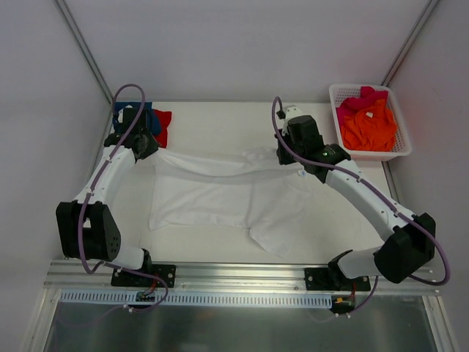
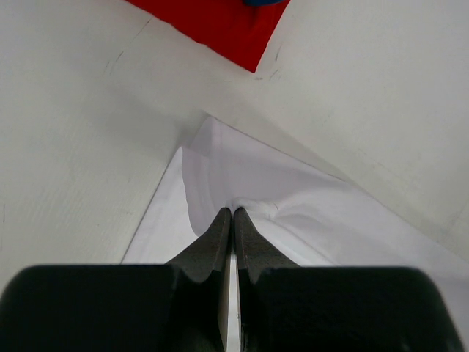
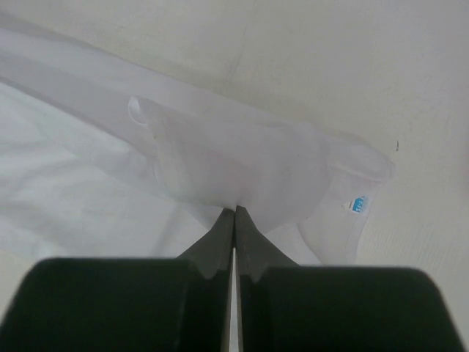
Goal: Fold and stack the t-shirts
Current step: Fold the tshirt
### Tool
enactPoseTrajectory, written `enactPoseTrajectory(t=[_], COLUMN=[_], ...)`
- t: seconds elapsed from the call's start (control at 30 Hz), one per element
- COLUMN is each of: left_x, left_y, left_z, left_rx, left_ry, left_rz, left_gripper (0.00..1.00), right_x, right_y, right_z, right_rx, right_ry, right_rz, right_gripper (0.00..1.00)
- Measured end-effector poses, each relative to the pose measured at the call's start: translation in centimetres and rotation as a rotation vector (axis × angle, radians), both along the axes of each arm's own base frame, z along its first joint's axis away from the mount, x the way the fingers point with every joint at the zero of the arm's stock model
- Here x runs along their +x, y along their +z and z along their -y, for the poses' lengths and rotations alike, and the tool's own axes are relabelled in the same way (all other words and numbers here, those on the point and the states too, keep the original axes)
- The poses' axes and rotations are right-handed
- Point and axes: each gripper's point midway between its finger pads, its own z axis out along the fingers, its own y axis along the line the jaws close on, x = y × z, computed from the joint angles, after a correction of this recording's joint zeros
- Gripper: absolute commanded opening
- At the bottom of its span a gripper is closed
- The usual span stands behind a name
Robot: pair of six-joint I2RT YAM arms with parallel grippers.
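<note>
The large white t-shirt (image 1: 212,198) lies spread on the table's middle. My left gripper (image 1: 146,147) is shut on its far left edge; the pinch shows in the left wrist view (image 2: 233,211). My right gripper (image 1: 287,158) is shut on its far right edge near the collar, seen in the right wrist view (image 3: 234,210), with the blue label (image 3: 357,204) beside. The cloth is stretched between them. A red t-shirt (image 1: 163,126) and a blue t-shirt (image 1: 151,119) lie at the far left, partly behind my left arm. The orange t-shirt (image 1: 370,130) and pink t-shirt (image 1: 359,101) sit in the basket.
The white lattice basket (image 1: 403,143) stands at the far right corner. White walls close the table on three sides. The arm bases and a metal rail (image 1: 234,275) run along the near edge.
</note>
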Motion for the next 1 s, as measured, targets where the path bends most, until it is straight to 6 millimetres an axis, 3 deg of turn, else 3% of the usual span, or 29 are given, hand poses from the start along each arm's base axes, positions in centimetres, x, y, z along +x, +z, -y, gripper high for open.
enactPoseTrajectory(t=[0.37, 0.8, 0.9, 1.0], left_x=[-2.8, -4.6, -5.1, -5.5], left_y=[-4.3, -7.2, -8.0, -8.4], left_z=[0.8, 0.9, 0.8, 0.9], left_rx=[-0.003, 0.010, 0.011, 0.011], left_ry=[-0.011, -0.006, -0.004, 0.003], left_rz=[-0.108, -0.168, -0.187, -0.197], left_gripper=[0.00, 0.00, 0.17, 0.38], right_x=[-3.8, -6.7, -7.1, -7.3], right_y=[-5.1, -8.5, -8.9, -9.1], right_z=[0.3, 0.1, -0.1, -0.3], right_rx=[-0.046, -0.042, -0.039, -0.034], right_ry=[-0.008, -0.008, -0.009, -0.007], right_rz=[-0.083, -0.135, -0.145, -0.149], right_gripper=[0.00, 0.00, 0.00, 0.08])
